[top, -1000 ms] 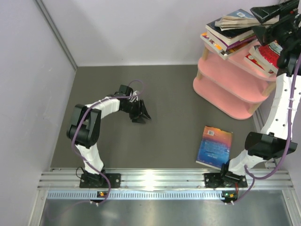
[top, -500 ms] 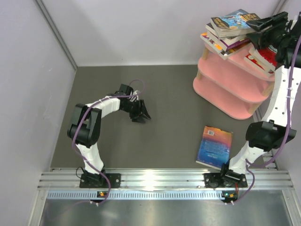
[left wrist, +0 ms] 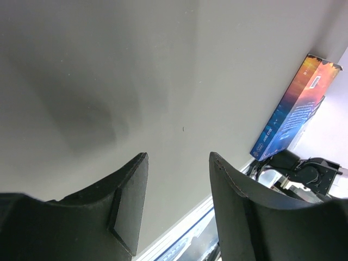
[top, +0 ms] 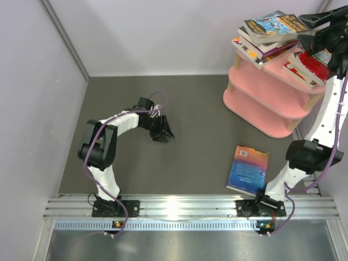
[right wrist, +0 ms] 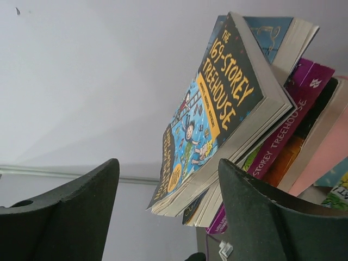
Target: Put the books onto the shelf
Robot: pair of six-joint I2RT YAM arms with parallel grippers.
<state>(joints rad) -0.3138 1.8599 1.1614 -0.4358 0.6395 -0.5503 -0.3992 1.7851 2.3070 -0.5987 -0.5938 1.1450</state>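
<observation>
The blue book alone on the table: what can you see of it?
It is a thin closed paperback, the cover blue shading to orange at its far end, with small print. It lies flat and slightly askew on the dark grey table, apart from the pink shelf and close to the right arm's base. Nothing grips it; only the table seems to touch it.

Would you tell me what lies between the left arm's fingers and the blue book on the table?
Only bare grey table lies between the left fingers and the blue book, as the top external view shows.
</observation>
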